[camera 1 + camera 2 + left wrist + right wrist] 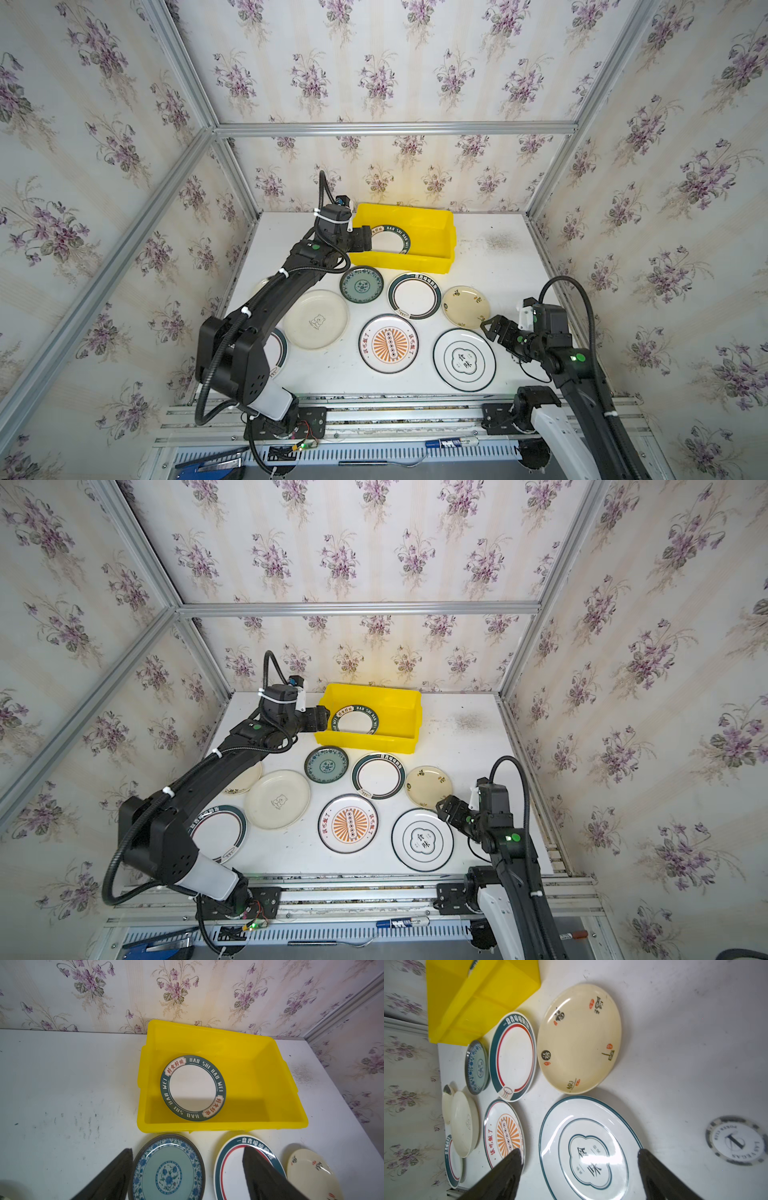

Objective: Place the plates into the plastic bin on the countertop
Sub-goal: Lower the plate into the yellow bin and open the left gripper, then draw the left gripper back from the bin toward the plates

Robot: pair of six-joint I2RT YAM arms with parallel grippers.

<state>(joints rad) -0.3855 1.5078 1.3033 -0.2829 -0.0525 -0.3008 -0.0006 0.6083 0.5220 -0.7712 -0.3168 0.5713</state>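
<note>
I take the white tabletop (pixel 490 266), marked with dark scuffs, as the base surface. The yellow bin (pixel 407 262) stands at its rear, near the back wall.

One lettered plate (pixel 192 1088) with a dark green rim is inside the bin, toward its left end, and appears tilted against the wall there. Eight more plates lie on the tabletop in front of the bin.
- The white plate (pixel 464 359) with a thin green line is the largest and lies at the front right.
- The sunburst plate (pixel 388 343) lies just left of it.
- The cream plate (pixel 316 320) lies further left.
- The half-hidden plate (pixel 220 833) sits at the front left under the left arm.
- The banded plate (pixel 414 296), the teal plate (pixel 361 284) and the brush-marked plate (pixel 465 306) form the row just in front of the bin.
- A pale plate (pixel 245 779) shows partly behind the left arm.

I see the left claw (pixel 187 1149) at the bin's left rim. Its fingers are spread and empty. The right claw (pixel 579 1151) hangs over the white plate's rear right part, also spread and holding nothing.

A poker chip (pixel 736 1140) lies on the tabletop beside the white plate.
</note>
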